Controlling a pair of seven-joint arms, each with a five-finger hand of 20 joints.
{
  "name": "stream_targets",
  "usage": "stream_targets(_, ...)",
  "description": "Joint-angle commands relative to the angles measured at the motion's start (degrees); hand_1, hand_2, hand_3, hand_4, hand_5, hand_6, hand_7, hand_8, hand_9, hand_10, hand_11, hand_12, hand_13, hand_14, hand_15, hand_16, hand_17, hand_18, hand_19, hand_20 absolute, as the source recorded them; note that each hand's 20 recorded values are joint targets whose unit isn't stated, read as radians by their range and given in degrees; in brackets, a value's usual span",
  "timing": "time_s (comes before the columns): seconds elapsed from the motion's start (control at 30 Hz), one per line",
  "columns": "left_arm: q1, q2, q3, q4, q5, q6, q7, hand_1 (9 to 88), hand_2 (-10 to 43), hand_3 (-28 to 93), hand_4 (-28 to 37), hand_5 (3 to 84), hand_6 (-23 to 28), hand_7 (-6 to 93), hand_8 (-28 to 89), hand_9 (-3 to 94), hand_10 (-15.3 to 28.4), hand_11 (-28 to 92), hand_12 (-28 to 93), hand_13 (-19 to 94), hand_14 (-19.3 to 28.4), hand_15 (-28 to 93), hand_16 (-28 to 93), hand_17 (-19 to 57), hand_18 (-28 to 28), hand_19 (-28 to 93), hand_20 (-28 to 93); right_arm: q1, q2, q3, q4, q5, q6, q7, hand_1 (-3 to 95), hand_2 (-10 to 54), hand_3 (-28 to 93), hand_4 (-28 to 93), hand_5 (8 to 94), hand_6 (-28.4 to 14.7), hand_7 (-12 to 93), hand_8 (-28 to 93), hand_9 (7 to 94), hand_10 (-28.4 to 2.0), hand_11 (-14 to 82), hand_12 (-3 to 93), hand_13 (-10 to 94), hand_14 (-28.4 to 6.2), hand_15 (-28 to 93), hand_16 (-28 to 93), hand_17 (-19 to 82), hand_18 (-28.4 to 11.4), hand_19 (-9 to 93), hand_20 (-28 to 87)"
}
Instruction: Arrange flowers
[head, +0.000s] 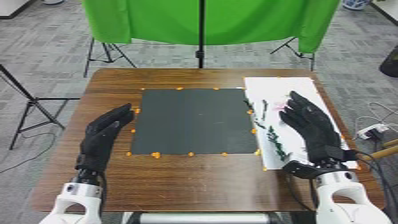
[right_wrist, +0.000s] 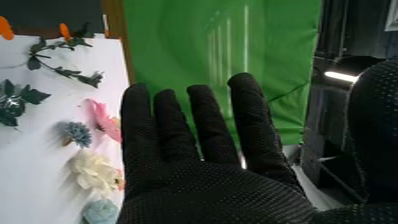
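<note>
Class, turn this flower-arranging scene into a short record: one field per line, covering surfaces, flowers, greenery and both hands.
Surface: brown wooden table
Centre: dark mat, orange bits around its edges
Right side: white sheet
Flowers on sheet: pink flower, dusty-blue flower, cream flower, pale-blue flower
Greenery on sheet: leafy sprigs
Left hand: open, left of the mat
Right hand: open, above the sheet
Backdrop: green cloth
</note>
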Motion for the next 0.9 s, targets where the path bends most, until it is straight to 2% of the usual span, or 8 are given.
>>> stream_targets(0.03, 0.7, 0.03, -0.33, 0.01, -0.76, 1.22, -0.25, 32.8, -9.5, 62, -14.0, 46.5, 2.9, 13.7, -5, 42.3, 12.0, 15, 16, 30, 15.8, 15, 5, 0.3, 13.8, 5, 20, 0.2, -0.6, -0.1, -0.4, -2.3, -1.9, 1.7, 21.4, -6.5, 74, -17, 38.0, -3.3, 8, -7, 34.0, -14.1, 2.8, 12.0, 25, -16.1, 5, 16, 15, -15.3, 12, 23)
stream_targets(0.17, 0.5, 0.49, -0.19, 0.14, -0.28, 0.42, -0.55, 32.8, -9.5, 62, -14.0, 46.5, 3.0, 13.4, -5, 42.3, 12.0, 14, 16, 30, 15.8, 15, 5, 0.2, 13.9, 5, 20, -0.2, -0.2, 0.0, -0.8, -4.2, -1.9, 1.0, 23.5, -8.1, 74, -17, 38.6, -3.4, 9, -7, 34.5, -14.0, 3.0, 12.6, 26, -16.0, 5, 16, 15, -15.0, 13, 24)
stream_targets(0.3, 0.9, 0.11, -0.31, -0.15, -0.09, 0.54, -0.37, 32.8, -9.5, 62, -14.1, 46.5, 3.0, 13.3, -4, 42.2, 12.0, 14, 16, 29, 15.8, 15, 5, 0.2, 13.9, 5, 20, 1.9, 1.8, -6.3, -1.3, -26.8, 19.2, 9.5, 27.1, -9.4, 72, -20, 43.2, -3.8, 12, -8, 41.6, -14.2, 5.7, 15.0, 39, -15.4, 12, 19, 20, -15.8, 32, 33)
stream_targets(0.43, 1.7, 0.25, -1.01, -0.43, -0.20, 0.58, -0.66, 32.7, -9.5, 62, -13.9, 46.4, 3.0, 13.3, -4, 42.2, 12.0, 14, 16, 29, 15.8, 15, 5, 0.1, 13.8, 5, 20, 4.4, 4.2, -10.5, 2.4, -61.8, 29.0, 22.9, 32.3, -9.5, 65, -27, 55.2, -3.9, 16, -9, 57.4, -14.5, 15.9, 17.3, 61, -13.3, 28, 21, 32, -16.8, 58, 42)
stream_targets(0.6, 1.5, -0.15, -0.95, -0.46, -0.98, 1.06, -0.47, 32.9, -9.5, 62, -13.9, 46.4, 3.0, 13.3, -4, 42.2, 11.9, 14, 16, 29, 15.8, 15, 5, 0.1, 13.8, 5, 20, 5.7, 10.5, -12.6, 3.5, -79.2, 25.1, 33.0, 49.6, -9.5, 33, -28, 62.1, -3.2, 16, -9, 65.8, -15.1, 19.1, 19.9, 69, -12.4, 41, 24, 36, -19.1, 70, 50)
stream_targets(0.7, 1.0, 0.33, -0.83, -0.36, 1.61, -1.20, -2.07, 33.1, -9.5, 62, -14.0, 46.4, 3.0, 13.2, -4, 42.2, 11.9, 14, 16, 29, 15.8, 15, 5, 0.0, 13.9, 5, 20, 5.4, 14.6, -13.1, 3.2, -80.2, 23.3, 35.2, 62.1, -9.5, 1, -14, 62.4, -3.2, 17, -8, 65.8, -15.6, 21.0, 21.8, 69, -12.7, 47, 24, 37, -20.1, 75, 52)
stream_targets(0.77, 1.2, -0.27, -1.14, -0.77, 2.63, -1.92, -2.10, 33.3, -9.5, 62, -14.1, 46.3, 3.0, 13.2, -4, 42.2, 11.9, 14, 16, 29, 15.8, 15, 5, 0.0, 13.9, 5, 20, 5.6, 17.6, -13.7, 3.0, -81.4, 20.0, 37.4, 63.8, -9.5, -4, -11, 62.4, -3.3, 17, -8, 65.7, -15.9, 22.2, 22.8, 68, -13.1, 50, 25, 37, -20.5, 77, 53)
stream_targets(0.9, 0.8, 0.17, -0.75, -0.59, 1.59, -1.07, -2.45, 33.6, -9.5, 61, -14.0, 46.3, 2.9, 13.1, -4, 42.1, 11.8, 14, 16, 29, 15.8, 15, 5, 0.0, 13.8, 5, 20, 6.1, 21.7, -14.2, 2.7, -80.1, 14.5, 38.3, 68.0, -9.5, -19, 4, 63.2, -3.8, 17, -7, 65.5, -16.3, 23.1, 24.4, 68, -13.3, 54, 25, 38, -20.7, 80, 53)
